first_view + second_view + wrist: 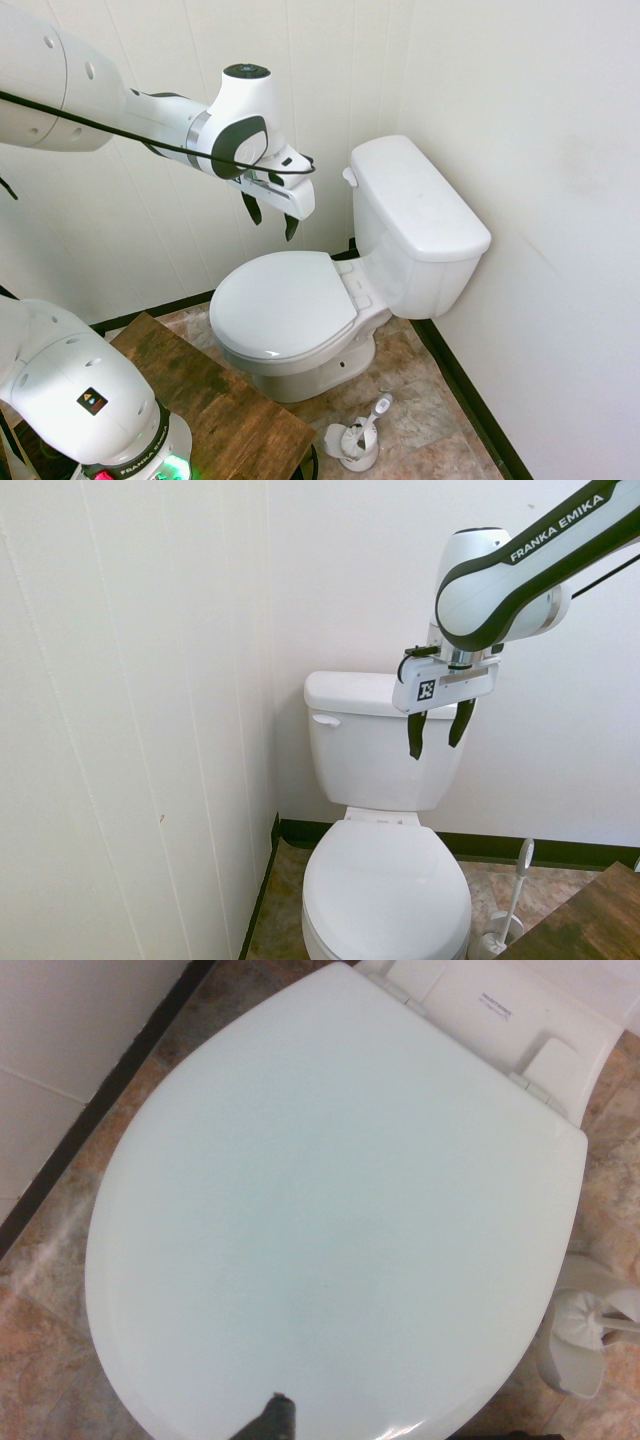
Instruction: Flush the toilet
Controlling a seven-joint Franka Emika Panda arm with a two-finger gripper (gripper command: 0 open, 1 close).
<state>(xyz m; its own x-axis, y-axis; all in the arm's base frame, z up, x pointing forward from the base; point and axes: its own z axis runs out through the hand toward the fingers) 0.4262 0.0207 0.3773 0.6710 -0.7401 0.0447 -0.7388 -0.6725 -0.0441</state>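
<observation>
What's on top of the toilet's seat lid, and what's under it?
Nothing rests on the closed lid. The bowl's inside is hidden beneath it; only the outer base shows below.

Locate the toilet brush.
The toilet brush stands on the floor in its holder, between the toilet and the wooden table.

White walls [560, 120] — mottled floor [430, 390].

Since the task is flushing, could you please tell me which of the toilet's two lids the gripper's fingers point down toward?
The seat lid, the oval one; the tank lid is boxy.
</observation>
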